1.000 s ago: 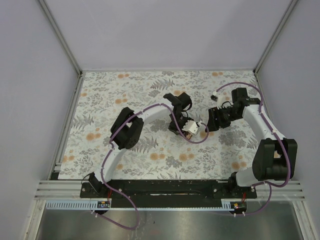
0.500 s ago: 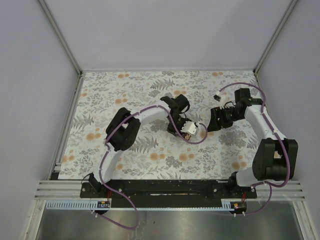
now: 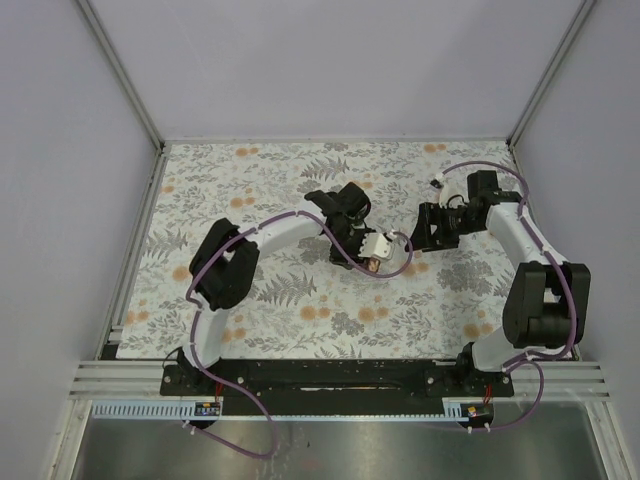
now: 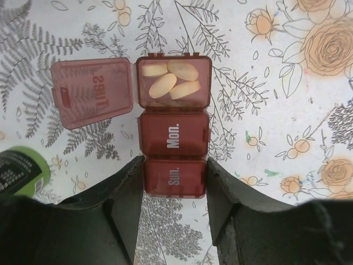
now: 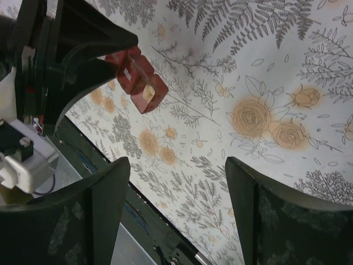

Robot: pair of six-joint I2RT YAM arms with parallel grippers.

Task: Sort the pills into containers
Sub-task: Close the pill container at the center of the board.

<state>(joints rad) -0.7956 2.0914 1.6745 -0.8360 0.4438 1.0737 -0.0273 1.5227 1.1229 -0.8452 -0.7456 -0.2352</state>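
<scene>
Centrally, left gripper clamping dark-red pill box by its Sun. end, four pills in open compartment, right gripper spread wide.

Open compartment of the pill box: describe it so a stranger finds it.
Just above the floral cloth, the left tool grips one end of a dark-red pill box. The open compartment is at the opposite end, past Sun. and Mon.. Only it has its lid swung aside and pale oval pills inside.
</scene>
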